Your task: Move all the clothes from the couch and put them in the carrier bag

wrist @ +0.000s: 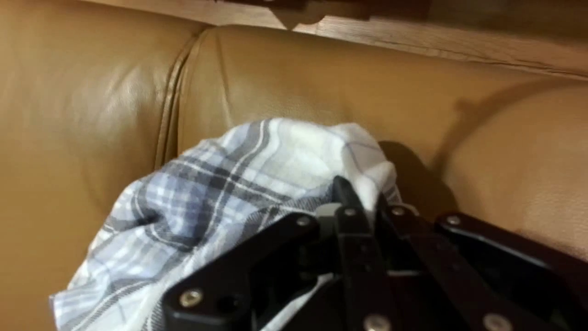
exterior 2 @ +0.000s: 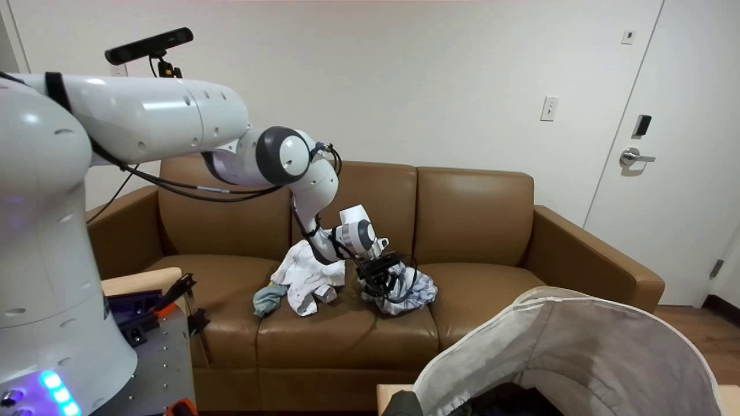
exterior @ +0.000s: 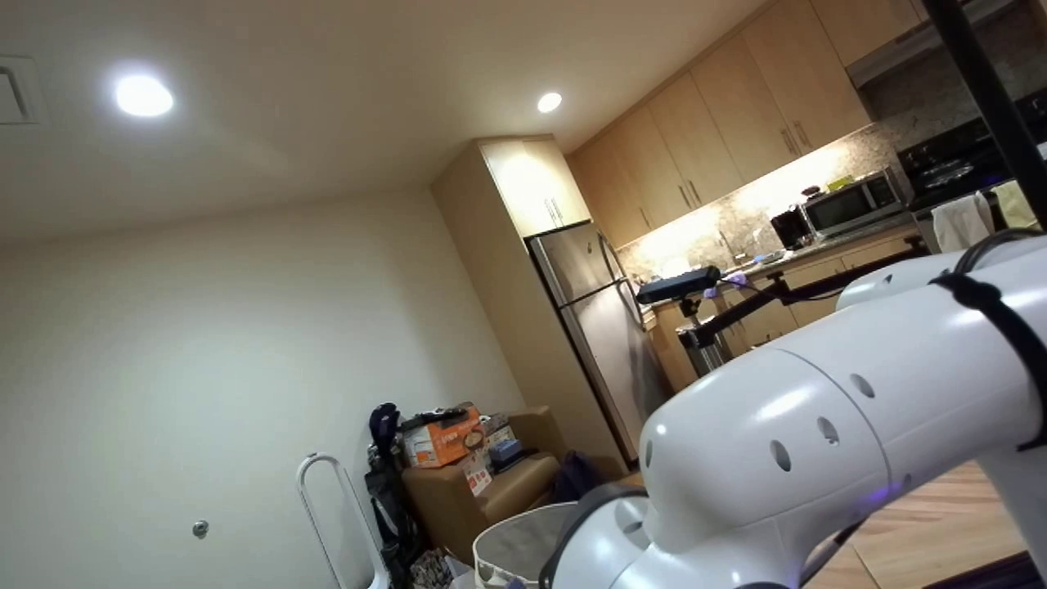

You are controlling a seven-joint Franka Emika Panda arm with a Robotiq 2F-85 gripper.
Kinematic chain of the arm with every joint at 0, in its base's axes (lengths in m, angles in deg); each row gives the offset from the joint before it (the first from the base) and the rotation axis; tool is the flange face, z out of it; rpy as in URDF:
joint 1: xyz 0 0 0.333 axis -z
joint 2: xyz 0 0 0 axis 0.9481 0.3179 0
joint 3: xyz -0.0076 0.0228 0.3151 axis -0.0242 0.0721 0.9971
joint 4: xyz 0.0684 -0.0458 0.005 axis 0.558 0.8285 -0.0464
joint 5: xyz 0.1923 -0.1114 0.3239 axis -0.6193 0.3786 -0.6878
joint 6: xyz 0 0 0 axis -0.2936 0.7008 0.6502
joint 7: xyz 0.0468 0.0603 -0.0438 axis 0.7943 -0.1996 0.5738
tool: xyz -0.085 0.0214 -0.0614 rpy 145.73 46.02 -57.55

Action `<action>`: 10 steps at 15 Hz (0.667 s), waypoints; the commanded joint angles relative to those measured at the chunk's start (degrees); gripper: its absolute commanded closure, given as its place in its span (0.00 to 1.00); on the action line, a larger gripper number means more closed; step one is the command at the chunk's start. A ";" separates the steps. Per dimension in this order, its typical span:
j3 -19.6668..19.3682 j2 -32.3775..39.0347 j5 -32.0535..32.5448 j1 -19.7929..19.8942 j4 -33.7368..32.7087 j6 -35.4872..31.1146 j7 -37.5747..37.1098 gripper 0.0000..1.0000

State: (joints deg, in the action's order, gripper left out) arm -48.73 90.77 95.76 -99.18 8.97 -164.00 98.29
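Plaid cloth point(wrist: 211, 184) is one scrunched-up lump, pale blue and white with dark grey checks, sitting around the middle of the couch point(exterior 2: 347, 344), pincer point(wrist: 362, 193) pinching a whitish fold of it.

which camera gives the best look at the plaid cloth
The wrist view: it shows the plaid cloth close up, its checks and folds clear, though the gripper hides part. In an exterior view it is a small crumpled heap on the couch, partly behind the gripper. Elsewhere it is out of view.
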 commanded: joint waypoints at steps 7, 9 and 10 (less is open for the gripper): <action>-2.96 -6.29 -0.88 1.13 -3.72 2.55 -9.21 0.96; -2.88 -8.23 -0.87 0.88 -3.55 3.18 -9.24 0.94; -2.88 -7.84 -0.87 0.89 -3.42 3.18 -9.24 0.94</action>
State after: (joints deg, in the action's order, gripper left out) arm -51.61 82.96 94.89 -98.29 5.55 -160.83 89.05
